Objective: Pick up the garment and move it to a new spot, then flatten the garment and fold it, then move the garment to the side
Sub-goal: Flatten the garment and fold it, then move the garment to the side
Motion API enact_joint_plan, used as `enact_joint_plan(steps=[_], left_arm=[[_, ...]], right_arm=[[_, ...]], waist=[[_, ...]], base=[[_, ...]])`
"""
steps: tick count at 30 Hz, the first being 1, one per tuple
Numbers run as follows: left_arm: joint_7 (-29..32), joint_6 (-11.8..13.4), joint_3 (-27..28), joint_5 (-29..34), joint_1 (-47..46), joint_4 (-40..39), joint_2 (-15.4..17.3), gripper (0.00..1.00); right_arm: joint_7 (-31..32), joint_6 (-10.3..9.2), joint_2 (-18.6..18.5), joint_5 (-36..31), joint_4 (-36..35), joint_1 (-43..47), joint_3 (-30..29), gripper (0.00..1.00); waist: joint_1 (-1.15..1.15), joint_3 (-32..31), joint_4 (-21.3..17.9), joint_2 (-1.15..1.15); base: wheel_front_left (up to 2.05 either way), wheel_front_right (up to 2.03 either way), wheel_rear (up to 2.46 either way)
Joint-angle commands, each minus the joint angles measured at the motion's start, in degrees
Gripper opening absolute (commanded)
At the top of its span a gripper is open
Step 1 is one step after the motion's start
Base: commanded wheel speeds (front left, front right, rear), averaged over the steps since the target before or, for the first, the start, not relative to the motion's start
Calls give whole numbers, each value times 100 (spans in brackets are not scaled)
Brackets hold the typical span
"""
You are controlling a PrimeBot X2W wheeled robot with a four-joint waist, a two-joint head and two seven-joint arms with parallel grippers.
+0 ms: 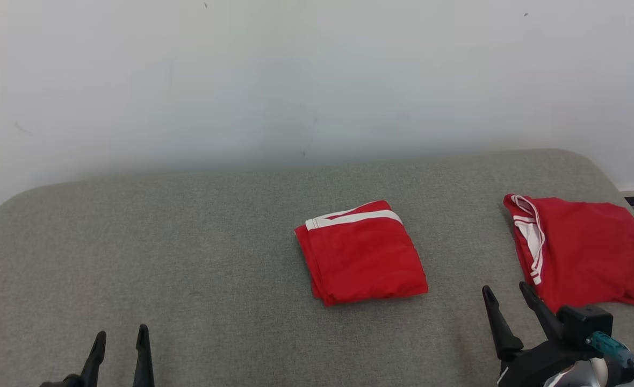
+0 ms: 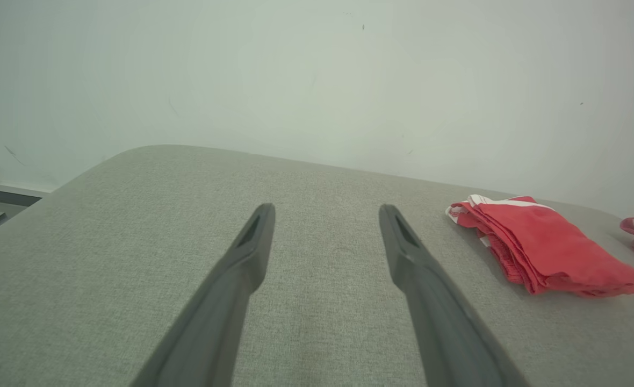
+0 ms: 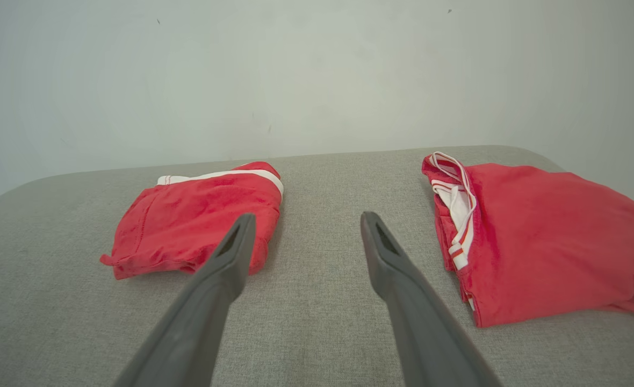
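Surface: grey cushion (image 1: 188,242).
Garment (image 1: 362,252): red, folded; likely soft, light; pinch its stacked edge.
Left gripper (image 1: 122,330), right gripper (image 1: 505,287): spread, empty.

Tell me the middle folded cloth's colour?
Red folded cloth with white band, best in head view.

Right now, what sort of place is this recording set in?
Probably an indoor garment-folding test station: a grey padded surface stands against a bare white wall, with a folded red garment mid-surface and a second red garment at its right end.
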Motion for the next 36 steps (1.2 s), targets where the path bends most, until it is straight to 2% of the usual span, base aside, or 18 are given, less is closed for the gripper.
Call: enact_joint_plan(steps=[1, 18, 28, 30, 36], left_arm=[[1, -29, 11, 68, -9, 14, 14, 100], [2, -52, -42, 149, 3, -33, -43, 100], [2, -66, -176, 178, -138, -177, -61, 100], [2, -69, -244, 160, -184, -265, -69, 100], [2, -79, -487, 119, -335, -482, -79, 100]], right_arm=[[-2, -17, 1, 13, 7, 25, 6, 100], [22, -17, 27, 50, 68, 21, 27, 100], [251, -17, -192, 156, 26, -301, 67, 100], [439, -17, -284, 221, 113, -489, 48, 100], [1505, -17, -349, 595, 751, -1412, -98, 100]], waist=[[0, 8, 2, 0], [0, 26, 59, 0], [0, 150, 502, 0], [0, 241, 687, 0], [0, 659, 1239, 0]], base=[[0, 0, 0], [0, 0, 0], [0, 0, 0], [0, 0, 0], [0, 0, 0]])
